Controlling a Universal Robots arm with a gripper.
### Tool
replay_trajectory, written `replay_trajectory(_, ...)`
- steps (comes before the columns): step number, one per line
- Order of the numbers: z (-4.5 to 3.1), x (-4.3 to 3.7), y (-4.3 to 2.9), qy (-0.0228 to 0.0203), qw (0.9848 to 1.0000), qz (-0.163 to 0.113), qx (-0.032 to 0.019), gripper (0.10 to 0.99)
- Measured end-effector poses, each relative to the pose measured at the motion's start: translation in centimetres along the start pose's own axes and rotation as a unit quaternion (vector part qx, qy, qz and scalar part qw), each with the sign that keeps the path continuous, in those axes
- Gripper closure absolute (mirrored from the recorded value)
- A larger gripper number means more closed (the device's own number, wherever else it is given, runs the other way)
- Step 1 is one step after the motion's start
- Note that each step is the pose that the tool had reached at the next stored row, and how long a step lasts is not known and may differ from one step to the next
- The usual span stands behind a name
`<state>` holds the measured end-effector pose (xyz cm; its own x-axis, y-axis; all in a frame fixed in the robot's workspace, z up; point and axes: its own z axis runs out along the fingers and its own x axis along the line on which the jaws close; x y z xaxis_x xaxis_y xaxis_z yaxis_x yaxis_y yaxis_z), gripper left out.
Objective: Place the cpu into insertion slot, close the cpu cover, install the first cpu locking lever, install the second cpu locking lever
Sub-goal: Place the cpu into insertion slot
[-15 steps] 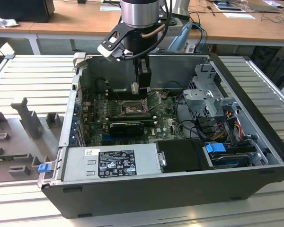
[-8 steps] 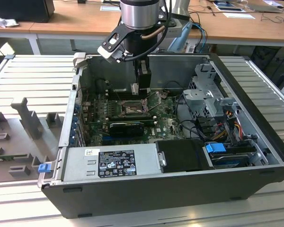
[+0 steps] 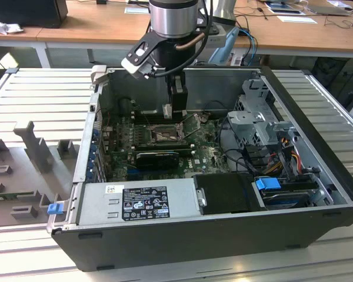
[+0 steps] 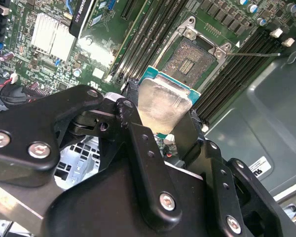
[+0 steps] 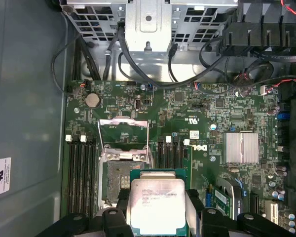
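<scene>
The fingers clamp the cpu by opposite edges, sensibly: it looks light, stiff, slick-topped, probably fragile underneath.

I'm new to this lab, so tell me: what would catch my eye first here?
The silvery cpu, clamped in the black tool in both wrist views, hangs over the motherboard. Close by sits the empty insertion slot, its cpu cover swung open. In the exterior view the arm reaches down into an open computer case.
</scene>
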<state>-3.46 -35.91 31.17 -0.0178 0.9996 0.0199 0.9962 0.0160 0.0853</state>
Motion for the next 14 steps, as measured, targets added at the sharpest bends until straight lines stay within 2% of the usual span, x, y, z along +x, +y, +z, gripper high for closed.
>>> replay_trajectory(9,0.19,0.00,-0.02,-0.0006,1.0000,0.007,-0.0002,0.561)
replay_trajectory(14,0.62,-0.01,-0.06,-0.0013,0.9999,0.016,-0.0003,0.561)
